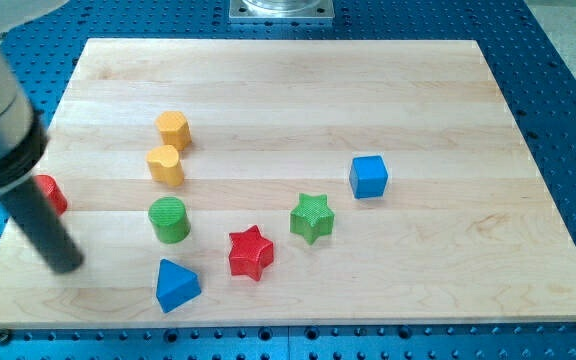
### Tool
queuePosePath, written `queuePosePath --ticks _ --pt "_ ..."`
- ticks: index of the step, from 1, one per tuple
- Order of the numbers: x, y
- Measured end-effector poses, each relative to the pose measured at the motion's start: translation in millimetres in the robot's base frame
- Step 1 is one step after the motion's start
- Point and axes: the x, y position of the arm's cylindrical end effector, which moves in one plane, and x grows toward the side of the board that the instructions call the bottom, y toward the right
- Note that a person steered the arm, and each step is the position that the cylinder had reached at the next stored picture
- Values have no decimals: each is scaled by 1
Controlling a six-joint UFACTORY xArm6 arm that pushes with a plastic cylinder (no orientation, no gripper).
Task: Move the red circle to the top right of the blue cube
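Nearest the view's bottom: blue triangular block (176, 285), with red star (250, 252) to its right. At the view's left, dark rod descending on a slant from a grey cylindrical housing in the upper-left corner, ending at my tip (66, 264), set down near the left edge of the wooden tabletop (448, 270). No jaws on this end effector, a plain rod only, holding nothing. Tip left of and well apart from the blue triangular block. Red circle (52, 194) just behind the rod, partly hidden by it, close to the tabletop's left edge; contact with the rod not determinable. Farther up: green cylinder (169, 219) and green star (312, 217). Beyond these: blue cube (368, 176), well apart from the red circle, toward the view's right. Farthest: two yellow blocks, one (166, 165) just below the other (173, 130).
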Motion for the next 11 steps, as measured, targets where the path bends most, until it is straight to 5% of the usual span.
queuePosePath --ticks 1,5,7,8,11 --pt "-18 -38" --pt "-218 9" --pt "-245 18" --pt "-245 107" --pt "-251 90"
